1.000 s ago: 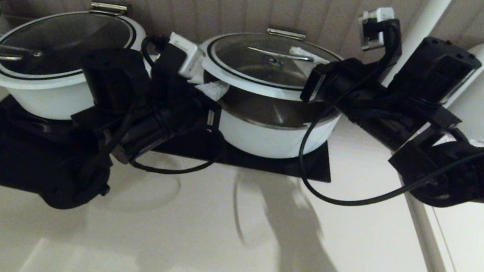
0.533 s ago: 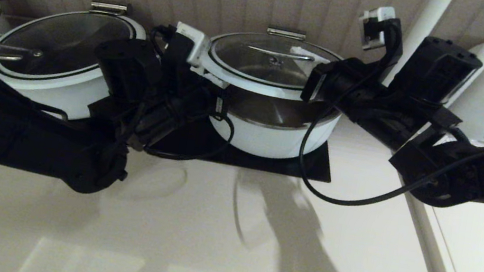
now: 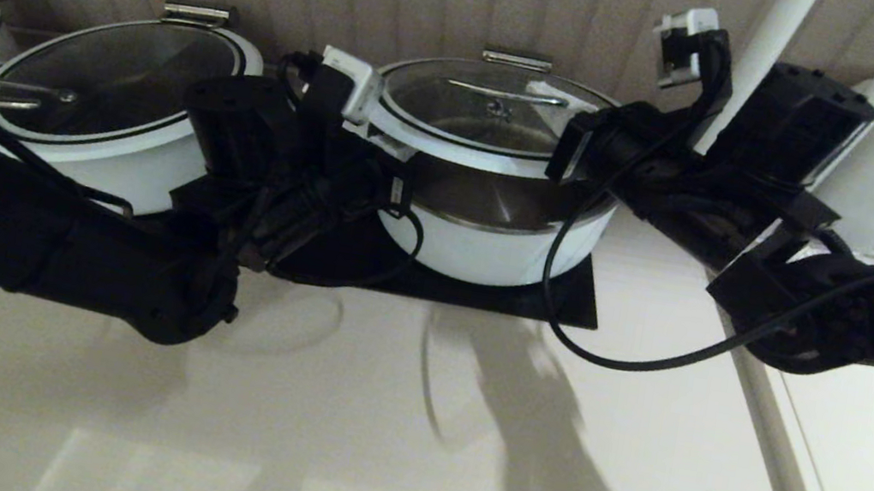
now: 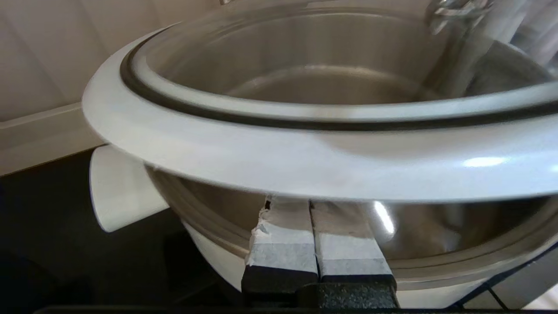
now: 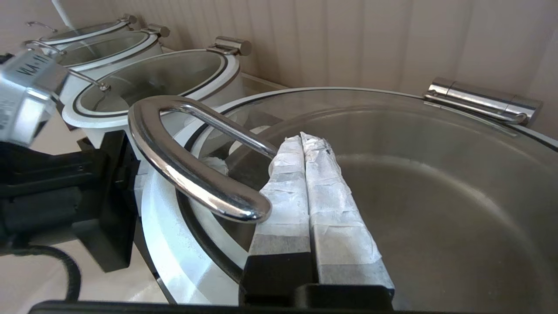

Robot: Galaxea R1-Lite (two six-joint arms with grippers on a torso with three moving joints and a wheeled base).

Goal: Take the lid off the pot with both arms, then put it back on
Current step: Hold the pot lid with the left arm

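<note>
The left gripper, its 2 taped fingers pressed together and holding nothing, props the lid from beneath its broad white rim. The right gripper, fingers likewise together, lies on the glass with its tips under the steel loop handle. The lid sits tilted, front edge raised clear of the pot, back edge at the hinge clip.

Neither gripper clamps anything, so the smooth glossy rim could slide off the left fingers, or the round polished handle could roll off the right, dropping glass onto the steel bowl.
</note>
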